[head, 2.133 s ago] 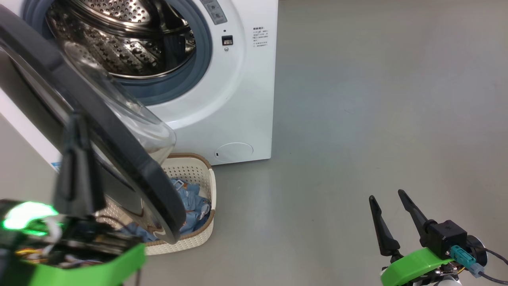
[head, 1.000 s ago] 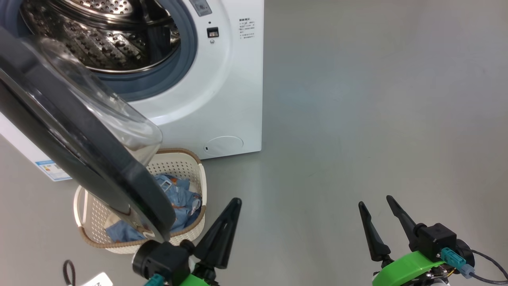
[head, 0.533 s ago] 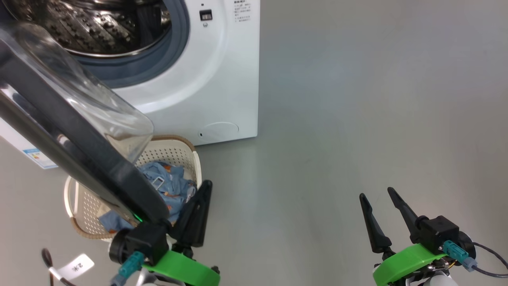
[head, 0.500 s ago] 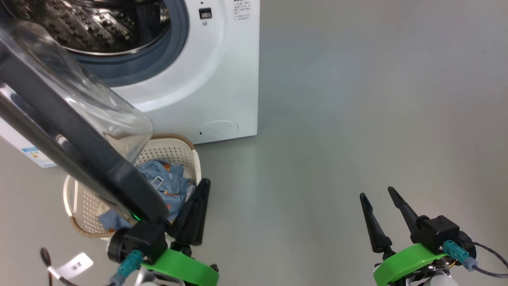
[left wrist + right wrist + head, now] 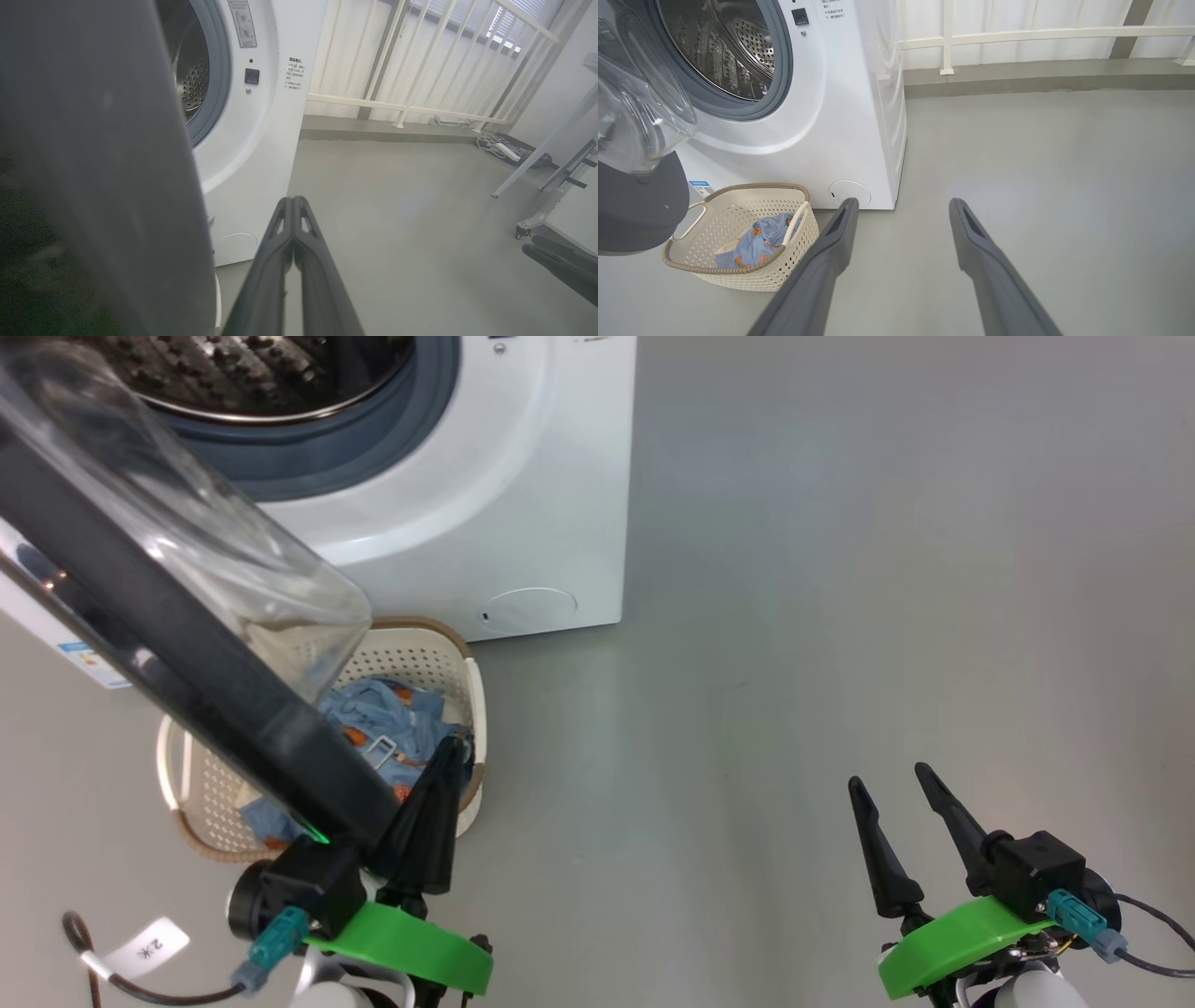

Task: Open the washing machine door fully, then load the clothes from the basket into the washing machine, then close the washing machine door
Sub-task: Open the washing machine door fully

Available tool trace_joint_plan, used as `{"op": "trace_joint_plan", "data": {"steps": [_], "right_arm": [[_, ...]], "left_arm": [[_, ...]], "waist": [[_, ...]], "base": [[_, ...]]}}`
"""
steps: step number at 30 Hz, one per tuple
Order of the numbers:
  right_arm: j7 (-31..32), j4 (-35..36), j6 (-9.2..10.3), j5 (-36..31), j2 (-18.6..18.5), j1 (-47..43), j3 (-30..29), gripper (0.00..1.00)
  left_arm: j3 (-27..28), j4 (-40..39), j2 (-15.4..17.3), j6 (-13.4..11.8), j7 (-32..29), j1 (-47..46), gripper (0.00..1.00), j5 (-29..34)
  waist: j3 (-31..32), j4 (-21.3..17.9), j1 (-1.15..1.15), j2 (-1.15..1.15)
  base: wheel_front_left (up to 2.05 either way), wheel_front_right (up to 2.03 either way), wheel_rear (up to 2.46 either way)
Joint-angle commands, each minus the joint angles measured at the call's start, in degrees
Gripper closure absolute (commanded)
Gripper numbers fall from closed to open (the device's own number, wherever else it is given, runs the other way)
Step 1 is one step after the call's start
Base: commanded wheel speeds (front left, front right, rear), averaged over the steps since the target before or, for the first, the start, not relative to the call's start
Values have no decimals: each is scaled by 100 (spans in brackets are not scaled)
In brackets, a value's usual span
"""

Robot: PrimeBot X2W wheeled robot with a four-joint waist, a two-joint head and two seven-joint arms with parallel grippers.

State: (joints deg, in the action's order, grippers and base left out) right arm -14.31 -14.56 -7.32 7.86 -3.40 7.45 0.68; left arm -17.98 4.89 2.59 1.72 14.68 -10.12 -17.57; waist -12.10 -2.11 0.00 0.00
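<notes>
Fingers pressed together and empty, the left gripper (image 5: pixel 446 758) points up the head view. Its tips overlap the basket's (image 5: pixel 478 695) near right rim, with the clothes (image 5: pixel 387 709) just left of them inside. The door (image 5: pixel 187 653) hangs open, its black rim just left of that gripper's body; I cannot tell whether they touch. Beyond the tips stands the washer (image 5: pixel 523 476), drum exposed. The right gripper (image 5: pixel 889 782) has its fingers spread apart with nothing between, and sits over bare floor (image 5: pixel 840 569), well right of the basket.
</notes>
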Motion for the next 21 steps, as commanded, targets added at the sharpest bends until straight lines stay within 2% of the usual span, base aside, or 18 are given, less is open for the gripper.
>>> {"op": "trace_joint_plan", "data": {"steps": [1,9,21], "right_arm": [[-69,113,-17,91,-19,161,126,0],[-69,57,-17,102,-29,122,147,0],[-69,-48,-17,132,-27,6,117,0]], "left_arm": [[213,-130,29,-36,32,-198,100,-37],[460,-175,29,-187,32,-39,100,-220],[985,-178,29,-221,32,247,100,-228]], "waist": [[4,60,0,0],[146,291,0,0],[325,485,0,0]], "base": [[0,0,0],[0,0,0],[0,0,0]]}}
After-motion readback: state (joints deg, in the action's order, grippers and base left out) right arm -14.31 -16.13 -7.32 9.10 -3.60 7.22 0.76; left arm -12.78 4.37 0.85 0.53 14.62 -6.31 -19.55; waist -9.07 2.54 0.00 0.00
